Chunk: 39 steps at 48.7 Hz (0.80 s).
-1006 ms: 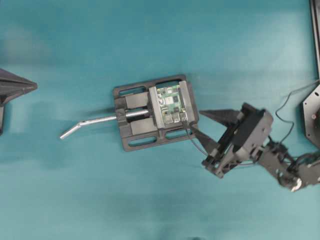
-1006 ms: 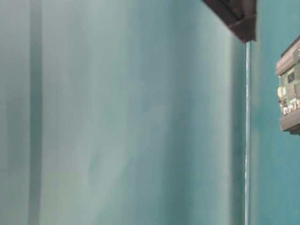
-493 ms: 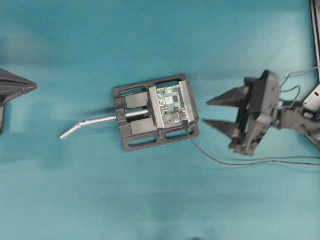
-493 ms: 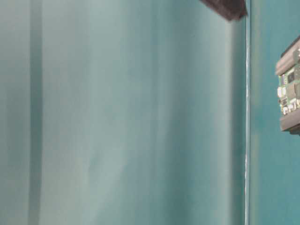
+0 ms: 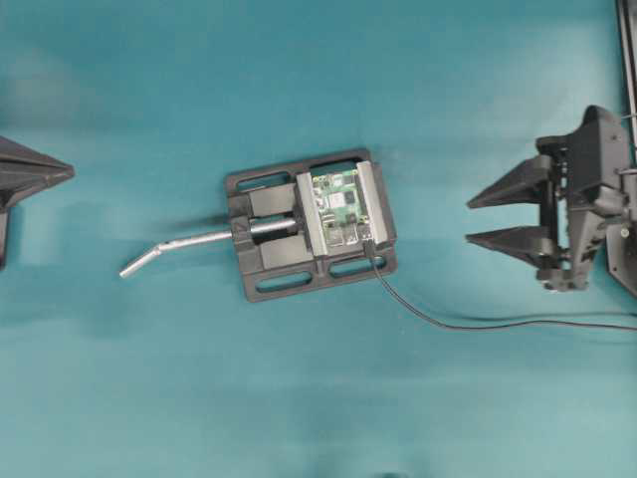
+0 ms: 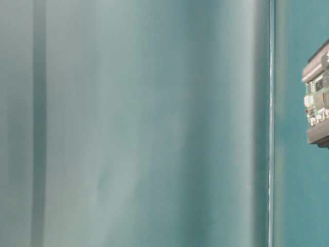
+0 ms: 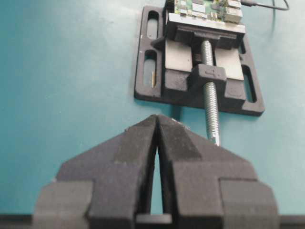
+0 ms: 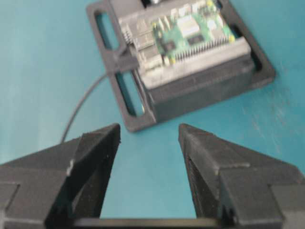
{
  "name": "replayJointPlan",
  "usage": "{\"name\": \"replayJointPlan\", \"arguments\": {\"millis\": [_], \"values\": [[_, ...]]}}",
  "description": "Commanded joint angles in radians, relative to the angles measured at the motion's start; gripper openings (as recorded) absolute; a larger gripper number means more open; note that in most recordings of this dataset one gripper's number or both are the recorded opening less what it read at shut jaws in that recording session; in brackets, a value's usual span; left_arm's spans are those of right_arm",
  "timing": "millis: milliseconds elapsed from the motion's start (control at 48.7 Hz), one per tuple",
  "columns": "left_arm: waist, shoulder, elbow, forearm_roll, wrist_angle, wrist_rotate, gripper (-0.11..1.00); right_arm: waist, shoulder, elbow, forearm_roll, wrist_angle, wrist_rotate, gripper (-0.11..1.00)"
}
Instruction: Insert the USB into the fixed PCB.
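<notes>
Two grippers sit far apart across the teal table (image 5: pixel 299 398), and neither holds anything. The right gripper (image 5: pixel 476 219) is out at the right side of the overhead view, its two black fingers spread wide with only bare table between them; the right wrist view shows the same gap, with the fingers (image 8: pixel 95 157) framing the cloth in front of the vise (image 5: pixel 269 254). Well to its left, the green circuit board (image 5: pixel 338 207) lies clamped between the grey jaws of that black vise, whose silver handle (image 5: pixel 174 246) sticks out toward the left. The USB plug (image 5: pixel 367 245) sits at the board's lower right corner, seemingly pushed into a port, though from the wrist camera it is a little blurred and I cannot say how deep it is seated. Its thin black cable (image 5: pixel 468 325) runs off the vise, curves down over the table and passes below the right gripper toward the right edge, clear of the fingers. The left gripper (image 7: pixel 157 125) stays at the far left, fingertips pressed together, pointing at the handle's screw end with a stretch of table between. At table level only the board's edge (image 6: pixel 318 100) peeks in from the right.
</notes>
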Motion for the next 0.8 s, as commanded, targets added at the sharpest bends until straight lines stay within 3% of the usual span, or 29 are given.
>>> {"name": "replayJointPlan", "arguments": {"millis": [0, 185, 657, 780], "values": [[0.003, 0.009, -0.028, 0.003, -0.005, -0.006, 0.03, -0.020, -0.057, 0.025, -0.035, -0.038, 0.002, 0.58], [0.003, 0.009, -0.028, 0.002, -0.005, -0.005, 0.03, -0.021, -0.183, 0.103, -0.055, -0.117, 0.003, 0.58], [0.002, 0.009, -0.028, 0.002, -0.005, -0.005, 0.03, -0.031, -0.580, 0.333, -0.057, -0.060, 0.003, 0.58], [0.003, 0.009, -0.028, 0.002, -0.005, -0.005, 0.03, -0.031, -0.658, 0.348, -0.094, 0.012, 0.003, 0.58]]}}
